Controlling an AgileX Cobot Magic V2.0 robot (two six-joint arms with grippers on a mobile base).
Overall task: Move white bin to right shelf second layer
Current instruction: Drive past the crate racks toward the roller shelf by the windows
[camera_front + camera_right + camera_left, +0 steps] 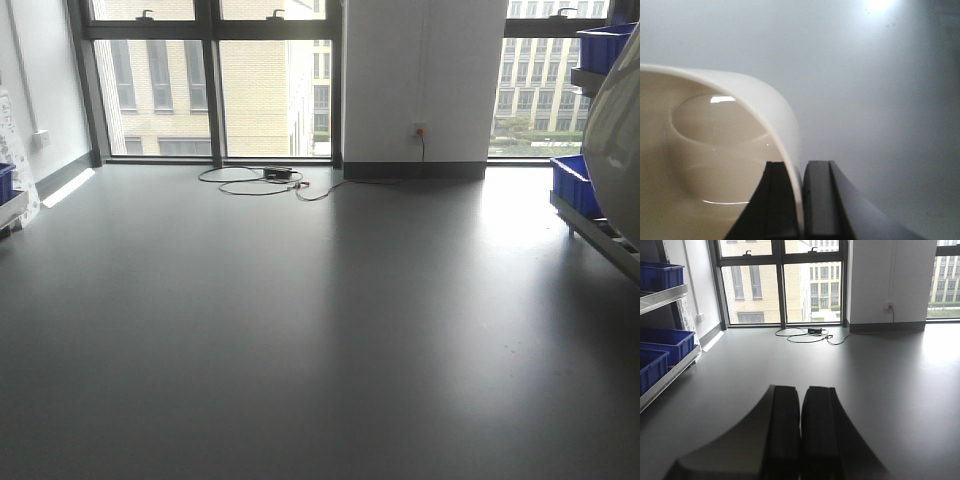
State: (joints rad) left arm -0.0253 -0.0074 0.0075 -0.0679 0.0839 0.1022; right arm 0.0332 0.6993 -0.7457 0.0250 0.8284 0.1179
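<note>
The white bin is a glossy cream tub that fills the left of the right wrist view, seen from its open side. My right gripper is shut on its wall, one finger inside and one outside. In the front view the bin shows as a pale curved shape at the right edge, held above the floor. Behind it stands the right steel rack with blue crates on two levels; its rollers are hidden. My left gripper is shut and empty above the grey floor.
Blue crates sit on the right rack's lower level, another higher up. A second rack with blue crates stands at the left. A cable lies by the window. Grey floor spreads ahead.
</note>
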